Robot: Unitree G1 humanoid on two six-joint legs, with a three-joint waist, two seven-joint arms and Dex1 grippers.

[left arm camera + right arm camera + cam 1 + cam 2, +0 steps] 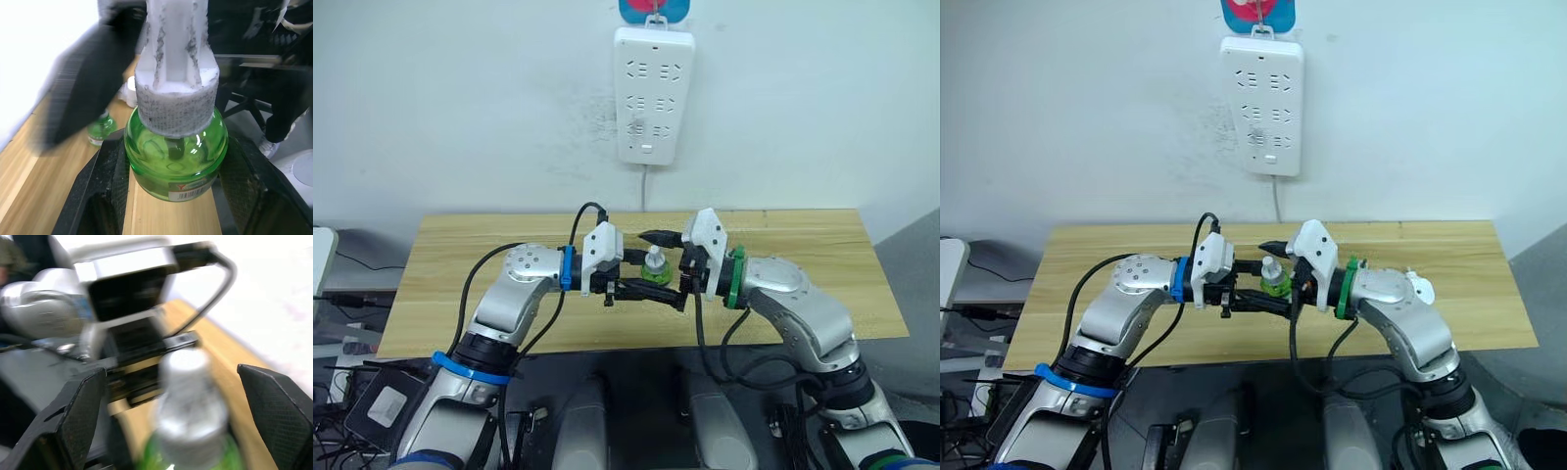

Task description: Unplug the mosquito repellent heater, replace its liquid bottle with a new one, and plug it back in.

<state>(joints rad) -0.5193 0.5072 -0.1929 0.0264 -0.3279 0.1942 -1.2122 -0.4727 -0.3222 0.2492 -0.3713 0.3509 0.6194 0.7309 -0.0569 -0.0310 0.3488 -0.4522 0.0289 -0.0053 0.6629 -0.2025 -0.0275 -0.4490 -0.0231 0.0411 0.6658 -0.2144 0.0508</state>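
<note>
A green liquid bottle (pixel 175 159) with a white neck is held above the table's front middle. My left gripper (pixel 173 166) is shut on the bottle's round body, one finger on each side. My right gripper (pixel 188 382) comes in from the opposite side and stands open, its fingers (pixel 80 416) spread wide on either side of the bottle's white neck (pixel 188 401) without touching it. The small white rounded mosquito repellent heater (pixel 1418 287) lies on the table just beyond my right forearm. A second green bottle (pixel 100 128) stands on the wood.
A long white power strip (pixel 653 95) hangs on the wall above the wooden table (pixel 489 245), its cord running down behind the tabletop. The table's front edge lies just under both grippers. Cables and boxes lie on the floor to the left.
</note>
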